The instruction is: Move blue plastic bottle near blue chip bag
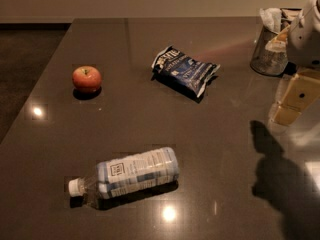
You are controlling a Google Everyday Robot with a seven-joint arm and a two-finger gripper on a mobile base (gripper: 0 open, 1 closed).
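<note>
Blue plastic bottle (132, 174): lies on its side on the table (225, 119), well apart from the pincer, lower in the view and far toward the left edge from it. Its white cap (75, 186) is the end farthest from the pincer.
Blue chip bag (186, 71): lies flat, higher in the view than the pincer and to the left-edge side of it, nearer to it than the bottle is. Bare table lies between bag and bottle, which are well apart.
Pincer (290, 106): a pale beige part at the right edge of the view, over the table and below the white arm (307, 31). It is wide apart.
Cut off: the arm runs out of the view at the top right, so only its lower end shows.
Hidden: the arm covers the right side of the glass cup (270, 51) just above the pincer. White paper sticks out of the cup's top.
Hard to make out: the print on the bottle's label and the white lettering on the bag cannot be read.
Shadow (280, 174): a dark shape on the table below the pincer, running off the bottom right.
Apple (86, 79): red, farthest from the pincer, near the table's left side.
Counts: one bottle, one chip bag, one apple, one cup, one pincer.
</note>
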